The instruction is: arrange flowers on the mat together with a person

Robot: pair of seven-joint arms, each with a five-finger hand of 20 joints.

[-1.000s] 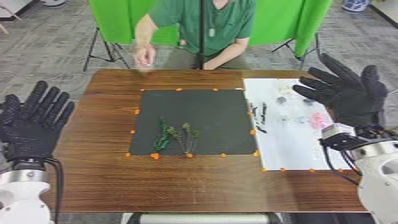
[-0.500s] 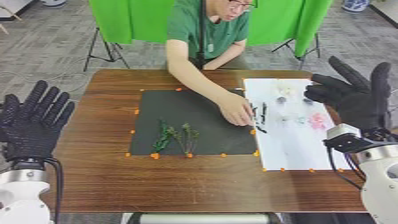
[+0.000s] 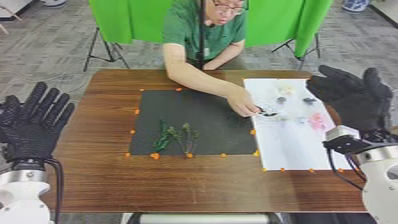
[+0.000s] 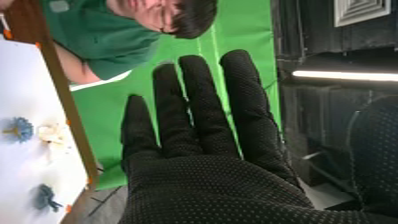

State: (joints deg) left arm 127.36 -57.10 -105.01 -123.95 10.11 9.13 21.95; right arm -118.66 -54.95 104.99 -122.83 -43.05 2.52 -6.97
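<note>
Hanging open, the right hand [image 3: 351, 102] is empty, its straight fingers slightly spread and its thumb set apart. Toward the left from it, on the white sheet [image 3: 302, 150], lie a pink flower [image 3: 317, 120], a white flower [image 3: 286, 90] and two bluish flowers [image 3: 309, 100]. Farther left, a person's hand [image 3: 240, 102] pinches a dark sprig [image 3: 266, 113] at the sheet's edge beside the dark mat [image 3: 222, 142]. The left hand [image 3: 32, 122] is empty too, straight fingers fanned wide; to its right, well apart, green stems [image 3: 163, 136] and thin budded stalks [image 3: 187, 136] rest side by side on the mat.
</note>
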